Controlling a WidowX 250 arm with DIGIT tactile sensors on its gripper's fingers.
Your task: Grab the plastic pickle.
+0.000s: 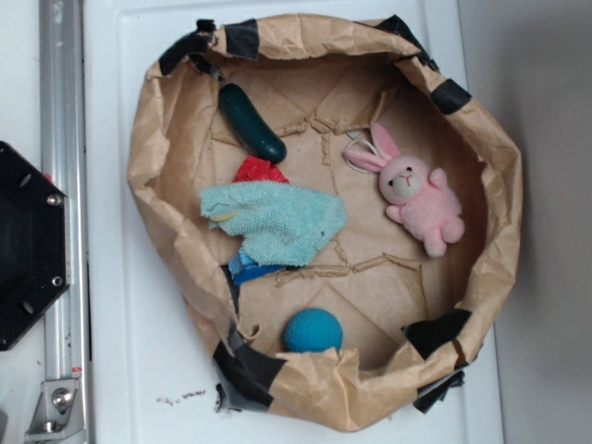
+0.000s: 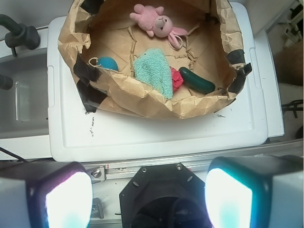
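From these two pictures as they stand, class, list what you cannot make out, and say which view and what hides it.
- Red object: mostly under the aqua cloth, both views; its identity is unclear.
- Blue item: only an edge shows beneath the cloth, exterior view.
- End effector: only two blurred fingers at the wrist view's bottom edge; absent from the exterior view.
- Plastic pickle: fully visible, underside hidden.

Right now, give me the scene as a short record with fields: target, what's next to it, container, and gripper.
target: plastic pickle, lying free
neighbours: red item beside it, aqua cloth partly over that
others: pink bunny, blue ball
container: paper-lined basket
gripper: gripper open, outside the basket, holding nothing
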